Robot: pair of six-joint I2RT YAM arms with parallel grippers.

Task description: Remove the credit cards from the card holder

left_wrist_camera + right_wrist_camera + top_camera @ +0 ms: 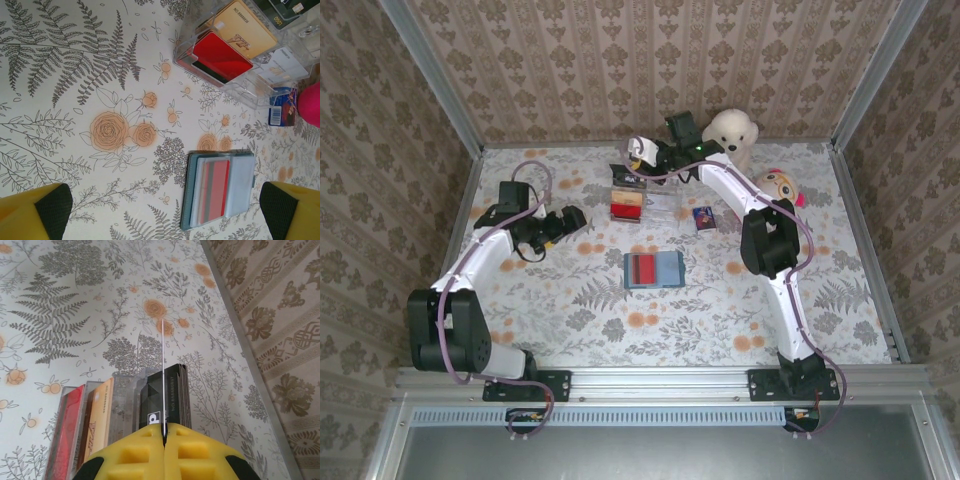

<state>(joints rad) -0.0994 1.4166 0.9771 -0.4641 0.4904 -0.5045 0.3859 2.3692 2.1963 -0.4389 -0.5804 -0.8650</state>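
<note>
1. The right gripper is squeezing its jaws tight on one thin card. The card is poking straight out from between the jaws, and only its edge is showing.
2. Just past those jaws, the clear card holder is sitting on the flowery table. Some black cards are standing in it right under the held card. A gold card and a red card are standing off to one side of the jaws.
3. The left gripper is keeping its jaws wide apart and is holding nothing.
4. Between those open jaws, closer to one finger, a pile of cards is lying flat on the table.
5. Farther ahead of the jaws, the card holder is showing its red and gold cards.
6. Beyond it, a small blue box is lying beside a pink thing.
</note>
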